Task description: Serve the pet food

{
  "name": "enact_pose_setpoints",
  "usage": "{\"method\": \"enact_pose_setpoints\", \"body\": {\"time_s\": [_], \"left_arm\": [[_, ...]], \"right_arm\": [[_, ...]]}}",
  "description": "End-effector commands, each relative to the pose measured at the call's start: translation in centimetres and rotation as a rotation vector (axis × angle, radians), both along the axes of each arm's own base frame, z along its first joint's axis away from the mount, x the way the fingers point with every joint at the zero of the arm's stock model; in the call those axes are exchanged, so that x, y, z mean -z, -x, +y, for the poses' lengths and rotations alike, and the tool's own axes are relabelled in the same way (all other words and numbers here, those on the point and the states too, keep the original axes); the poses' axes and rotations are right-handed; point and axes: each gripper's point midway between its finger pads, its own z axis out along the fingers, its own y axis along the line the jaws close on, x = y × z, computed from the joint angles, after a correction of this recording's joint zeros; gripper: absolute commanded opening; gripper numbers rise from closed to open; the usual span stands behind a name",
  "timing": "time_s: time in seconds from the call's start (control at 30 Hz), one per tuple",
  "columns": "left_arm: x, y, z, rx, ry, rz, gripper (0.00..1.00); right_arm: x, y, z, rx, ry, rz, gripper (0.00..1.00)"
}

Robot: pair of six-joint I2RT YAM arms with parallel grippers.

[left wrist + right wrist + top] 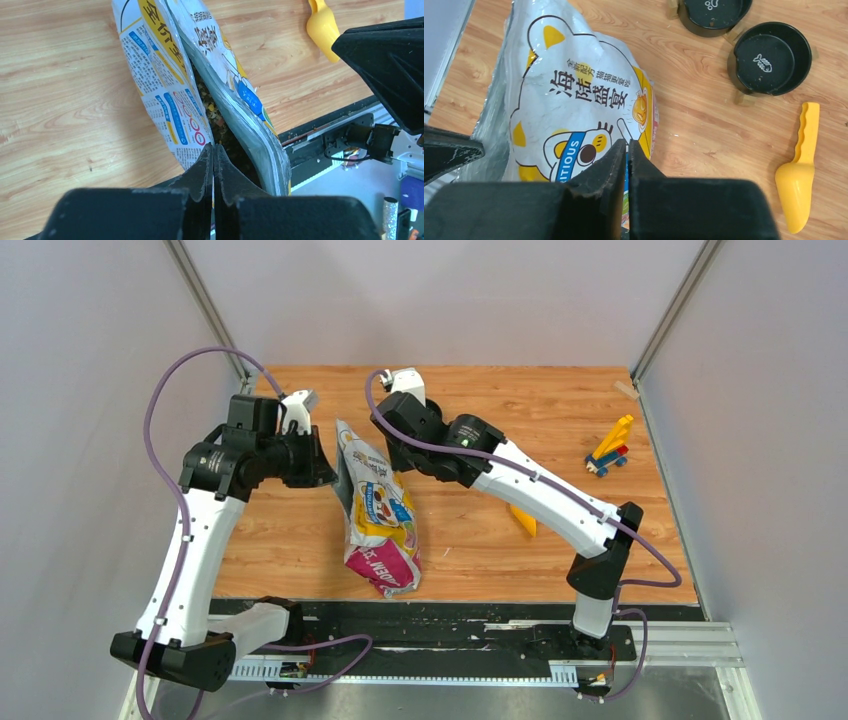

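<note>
Your left arm rises from the table's (560, 400) near-left corner and bends right, with the left gripper (214, 150) pinched shut on the bag's (385, 530) mouth rim. Your right arm stretches left, and the right gripper (626, 145) has its fingers nearly shut in the air beside the bag's printed face. The pet food (220, 125) lies inside the bag.

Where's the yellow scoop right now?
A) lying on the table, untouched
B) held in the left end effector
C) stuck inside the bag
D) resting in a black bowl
A: the yellow scoop lies on the wooden table, apart from the black bowl, while the left end effector is shut on the bag and the right end effector is clear of it.
</note>
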Motion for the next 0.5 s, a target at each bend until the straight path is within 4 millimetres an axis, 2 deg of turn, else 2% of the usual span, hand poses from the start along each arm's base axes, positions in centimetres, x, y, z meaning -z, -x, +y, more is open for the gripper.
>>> {"method": "enact_pose_setpoints", "body": {"time_s": [0.0, 0.03, 0.07, 0.13, 0.2, 0.33, 0.47], "left_arm": [[-1.7, -0.6, -0.1, 0.019, 0.004, -0.068, 0.00], [-1.6, -0.6, -0.4, 0.030, 0.020, -0.062, 0.01], [-1.2, -0.8, -0.7, 0.028, 0.031, -0.051, 0.07], [-0.6, -1.1, -1.1, 0.033, 0.053, -0.033, 0.15], [0.2, -1.3, -1.6, 0.047, 0.073, -0.007, 0.22], [1.4, -1.8, -2.0, 0.057, 0.077, 0.029, 0.23], [1.6, -2.2, -2.1, 0.062, 0.077, 0.030, 0.24]], "right_arm": [[-3.6, 1.3, 2.0, -0.129, -0.127, -0.024, 0.18], [-3.9, 1.8, 2.7, -0.163, -0.164, -0.010, 0.26], [-4.1, 2.3, 3.4, -0.190, -0.200, 0.008, 0.31], [-4.1, 3.3, 4.5, -0.235, -0.252, 0.051, 0.39], [-3.7, 3.9, 5.3, -0.257, -0.279, 0.096, 0.40], [-2.8, 4.8, 6.4, -0.281, -0.311, 0.166, 0.39], [-1.9, 5.0, 6.8, -0.278, -0.299, 0.191, 0.39]]}}
